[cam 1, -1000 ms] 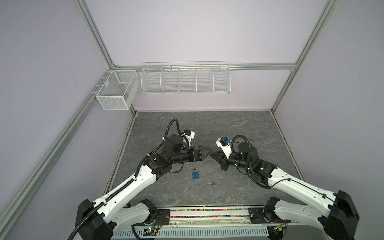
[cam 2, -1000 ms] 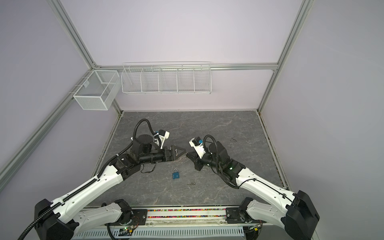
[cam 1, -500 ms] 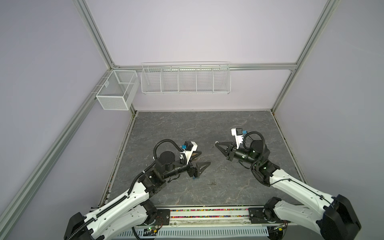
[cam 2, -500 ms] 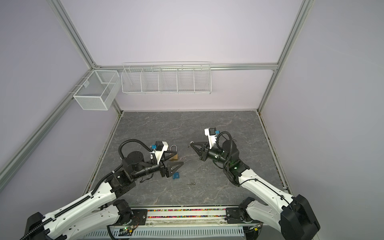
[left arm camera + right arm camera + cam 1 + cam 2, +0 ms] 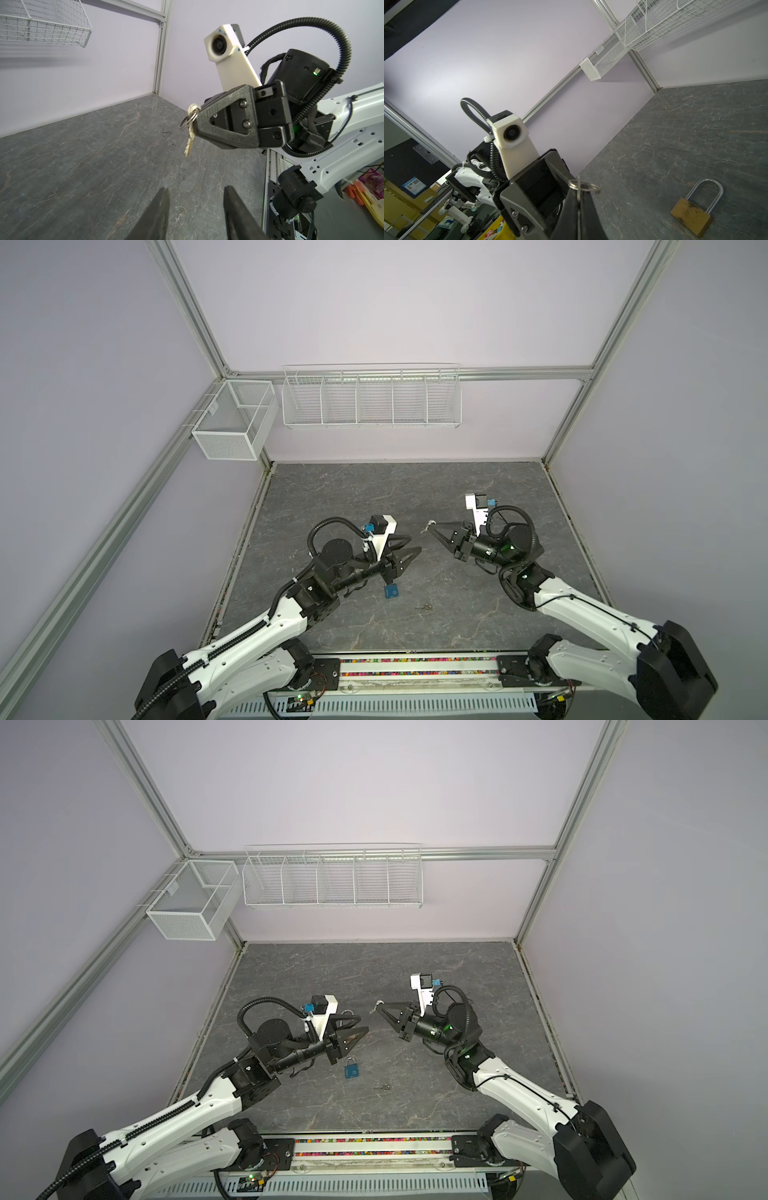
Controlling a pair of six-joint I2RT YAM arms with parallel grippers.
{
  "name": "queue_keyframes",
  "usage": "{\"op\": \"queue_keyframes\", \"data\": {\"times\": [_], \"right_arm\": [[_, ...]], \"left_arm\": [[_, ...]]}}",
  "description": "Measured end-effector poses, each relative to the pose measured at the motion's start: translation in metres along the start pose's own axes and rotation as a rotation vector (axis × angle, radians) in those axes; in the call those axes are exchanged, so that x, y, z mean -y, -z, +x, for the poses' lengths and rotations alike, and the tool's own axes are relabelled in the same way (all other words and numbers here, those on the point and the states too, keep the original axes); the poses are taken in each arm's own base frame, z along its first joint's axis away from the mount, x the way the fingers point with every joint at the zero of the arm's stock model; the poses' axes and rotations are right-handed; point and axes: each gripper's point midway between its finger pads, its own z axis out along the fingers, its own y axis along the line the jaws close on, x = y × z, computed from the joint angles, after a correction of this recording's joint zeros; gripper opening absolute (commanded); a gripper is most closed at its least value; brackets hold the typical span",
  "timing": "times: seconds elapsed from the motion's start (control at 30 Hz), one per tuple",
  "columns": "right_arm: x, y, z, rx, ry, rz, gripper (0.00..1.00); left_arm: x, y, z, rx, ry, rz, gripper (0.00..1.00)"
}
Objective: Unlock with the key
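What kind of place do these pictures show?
Most likely a robotics lab test cell. An aluminium frame with plain lilac walls encloses a dark tabletop; a long wire basket hangs on the back rail; a left arm and a right arm are mounted at its front edge.

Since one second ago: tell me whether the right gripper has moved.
Yes. The right gripper has moved away from the blue padlock, toward the back wall.

1. A dark grey, marble-veined tabletop (image 5: 374,497) carries everything.
2. A blue padlock (image 5: 351,1071) lies flat towards the front, a loose key (image 5: 382,1086) just beside it.
3. A brass padlock (image 5: 691,216) (long silver shackle) lies flat further back.
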Motion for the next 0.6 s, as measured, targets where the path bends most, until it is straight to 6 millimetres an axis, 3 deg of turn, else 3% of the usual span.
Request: {"op": "queue_keyframes", "data": {"times": [0.23, 0.47, 0.6], "right_arm": [[-0.009, 0.001, -0.001, 0.003, 0.028, -0.017, 0.06], [-0.007, 0.001, 0.0, 0.0, 0.037, -0.009, 0.06], [-0.007, 0.001, 0.001, -0.001, 0.043, -0.01, 0.06]], "left_arm": [[-0.012, -0.007, -0.019, 0.085, 0.104, 0.038, 0.38], [0.001, -0.015, -0.013, 0.05, 0.184, 0.153, 0.31], [0.007, -0.013, -0.019, 0.066, 0.205, 0.186, 0.28]]}}
